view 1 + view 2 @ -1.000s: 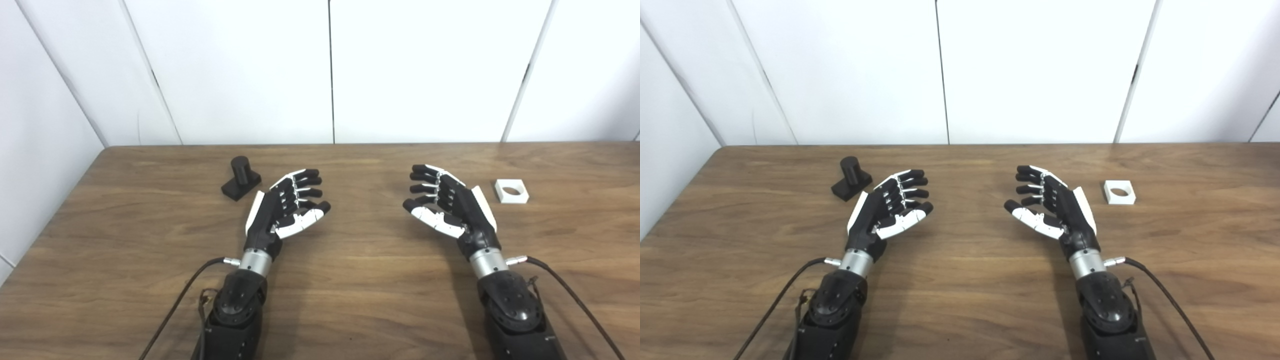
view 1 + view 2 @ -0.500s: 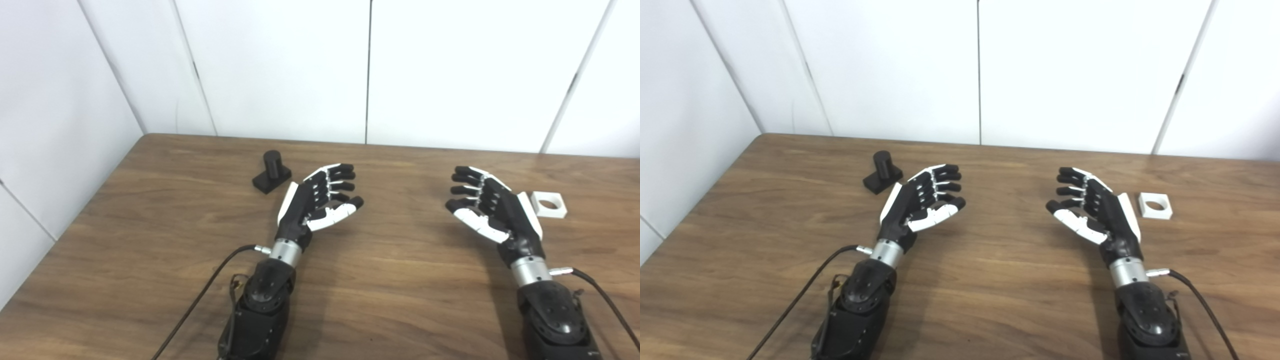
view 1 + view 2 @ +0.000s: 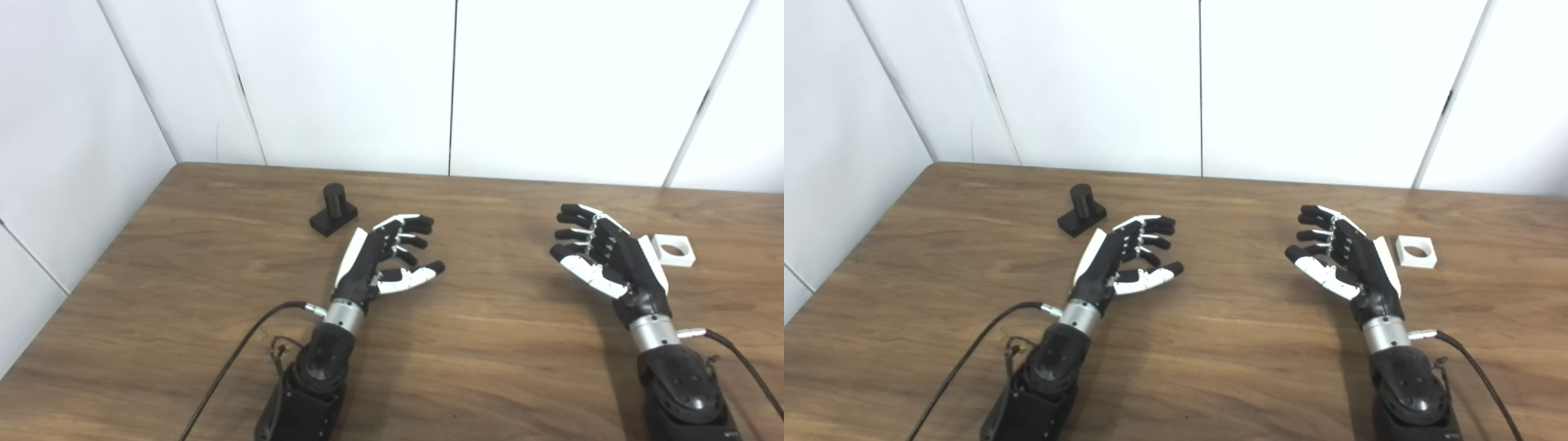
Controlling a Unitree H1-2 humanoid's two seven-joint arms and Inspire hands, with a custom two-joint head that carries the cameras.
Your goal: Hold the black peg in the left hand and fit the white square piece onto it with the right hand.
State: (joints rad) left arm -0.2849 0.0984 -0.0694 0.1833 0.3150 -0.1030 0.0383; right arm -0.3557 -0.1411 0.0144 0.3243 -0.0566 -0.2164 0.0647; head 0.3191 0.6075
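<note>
Since half a second ago the left hand (image 3: 383, 257) has drawn back toward six o'clock and its fingers curl more, though still spread and empty; the black peg (image 3: 334, 208) stands upright on the desk (image 3: 184, 275) at eleven o'clock of it, apart; the right hand (image 3: 606, 260) stays spread, empty; the white square piece (image 3: 674, 251) lies at two o'clock, its near corner hidden behind that hand; both forearms are cut off below.

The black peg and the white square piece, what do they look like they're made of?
Black peg: probably matte plastic, uniformly dark with no glints, possibly 3D-printed. White square piece: likely matte white plastic too, with crisp flat faces, a clean round hole and no shine. The pictures are too coarse to be sure of either.
</note>
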